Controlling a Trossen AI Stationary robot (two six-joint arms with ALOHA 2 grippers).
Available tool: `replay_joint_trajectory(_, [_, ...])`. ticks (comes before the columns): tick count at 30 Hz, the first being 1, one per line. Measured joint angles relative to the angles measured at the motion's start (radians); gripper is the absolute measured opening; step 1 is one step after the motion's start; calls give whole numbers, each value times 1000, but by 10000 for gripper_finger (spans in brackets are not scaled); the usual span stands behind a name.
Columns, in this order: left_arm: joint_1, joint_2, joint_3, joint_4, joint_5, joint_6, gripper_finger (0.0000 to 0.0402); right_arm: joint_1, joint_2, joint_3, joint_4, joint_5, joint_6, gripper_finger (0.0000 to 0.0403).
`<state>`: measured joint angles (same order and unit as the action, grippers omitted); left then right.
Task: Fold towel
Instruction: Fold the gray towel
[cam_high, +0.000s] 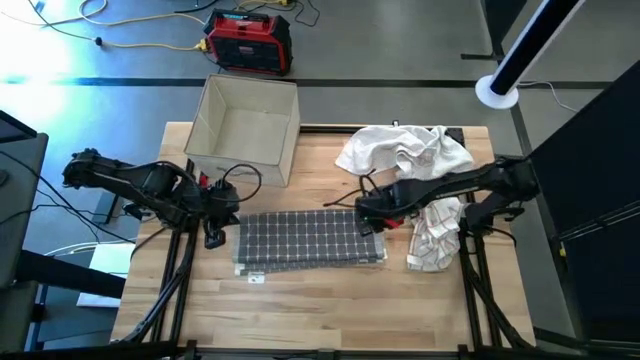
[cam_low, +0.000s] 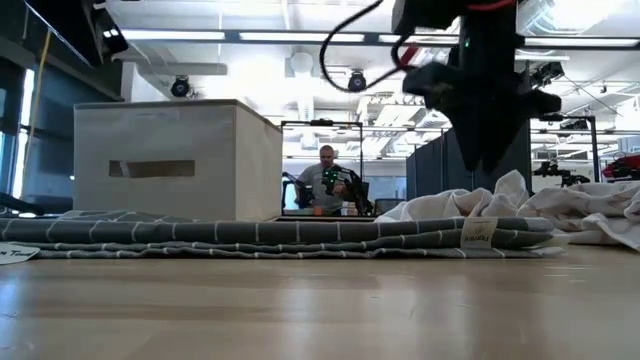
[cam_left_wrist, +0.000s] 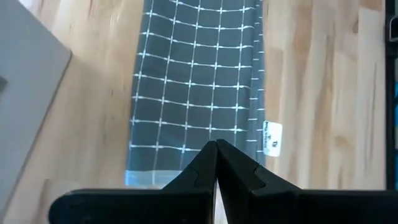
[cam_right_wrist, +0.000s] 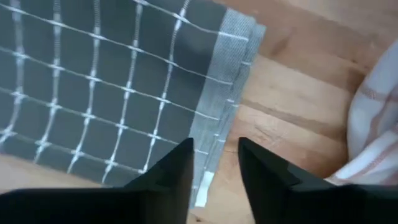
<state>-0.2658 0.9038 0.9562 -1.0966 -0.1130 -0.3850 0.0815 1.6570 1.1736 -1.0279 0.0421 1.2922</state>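
Grey towel (cam_high: 308, 238): folded flat into a long strip, white grid lines, lying at the middle of the table (cam_high: 330, 310) (a little toward the 6 o'clock edge in the high view); small white label at its near edge, also seen in the left wrist view (cam_left_wrist: 272, 138).

Left pincer (cam_high: 214, 236): at the towel's 9 o'clock end, just off the cloth; fingers pressed together in the wrist view (cam_left_wrist: 216, 163), holding nothing.

Right pincer (cam_high: 372, 226): at the towel's 3 o'clock end, over its hemmed edge; fingers (cam_right_wrist: 168, 171) parted by a narrow gap, nothing between them, the towel's corner (cam_right_wrist: 231, 37) and bare wood below.

White cloths (cam_high: 410, 150): crumpled heap at about 1 o'clock from the grey towel, near the far edge of the table; a 2nd bunched piece with thin stripes (cam_high: 434, 235) at 3 o'clock, just beyond the right pincer.

Box (cam_high: 245, 128): pale, open-topped, standing at the table's far edge at about 11 o'clock from the towel, apart from it; slot handle visible in the low view (cam_low: 152, 168).

Low view: towel (cam_low: 270, 236) lying flat in thin layers across the table, white cloths (cam_low: 540, 210) mounded behind its right end, 1 dark arm (cam_low: 485, 90) coming down above them.

Floor: red and black unit (cam_high: 250, 42) with yellow cable beyond the box.

Room: a person (cam_low: 328, 180) seated far behind the table.
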Motion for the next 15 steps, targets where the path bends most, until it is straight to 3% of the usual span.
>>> replay_joint_trajectory(5, [0,-1,-58,-4,-4,22,0,6,67,0,13,50,70,202])
replay_joint_trajectory(8, [0,-3,-128,-6,72,30,0,6,103,-13,78,32,37,240])
replay_joint_trajectory(11, [-6,-7,-205,2,137,25,0,-4,119,-49,143,-2,14,252])
replay_joint_trajectory(15, [-27,-11,-297,68,154,-34,0,-14,119,-95,145,31,50,242])
